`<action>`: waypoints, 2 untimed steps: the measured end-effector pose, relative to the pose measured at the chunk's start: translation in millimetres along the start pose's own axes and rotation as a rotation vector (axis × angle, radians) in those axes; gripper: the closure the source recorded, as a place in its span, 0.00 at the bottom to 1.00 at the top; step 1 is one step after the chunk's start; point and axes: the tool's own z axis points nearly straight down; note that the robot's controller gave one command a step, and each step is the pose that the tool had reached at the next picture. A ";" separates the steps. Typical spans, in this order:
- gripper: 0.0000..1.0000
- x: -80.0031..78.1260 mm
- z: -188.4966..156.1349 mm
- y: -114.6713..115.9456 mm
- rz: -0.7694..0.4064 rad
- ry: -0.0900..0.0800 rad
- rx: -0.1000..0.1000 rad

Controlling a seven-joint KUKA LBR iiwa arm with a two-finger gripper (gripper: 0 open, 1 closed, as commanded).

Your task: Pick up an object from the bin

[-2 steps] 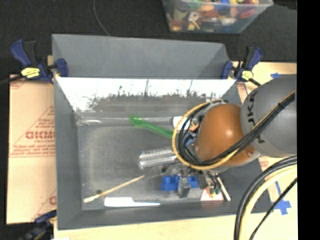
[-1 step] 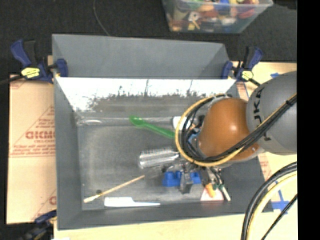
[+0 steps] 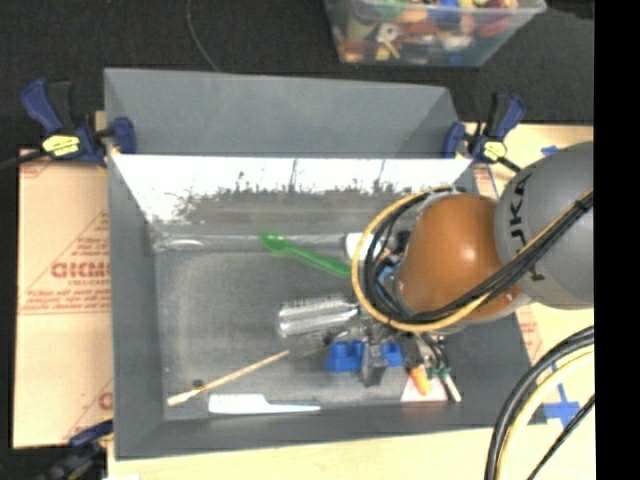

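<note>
Orange wrist cover (image 3: 450, 258) hides much of the hand (image 3: 375, 360), grip impossible to tell, over a chunky blue block (image 3: 345, 356) near the bin (image 3: 135, 348) front

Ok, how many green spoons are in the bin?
1. The green spoon lies toward the back of the bin, its handle pointing at the arm. Others could hide under the arm.

place: robotics lab | evid: KUKA arm (image 3: 560, 213), grey bin (image 3: 130, 298), toy tub (image 3: 440, 36)
</note>
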 end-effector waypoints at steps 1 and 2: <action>1.00 -0.6 -4.1 -0.3 0.000 -0.002 0.001; 1.00 -0.9 -10.2 -0.6 0.000 -0.003 0.001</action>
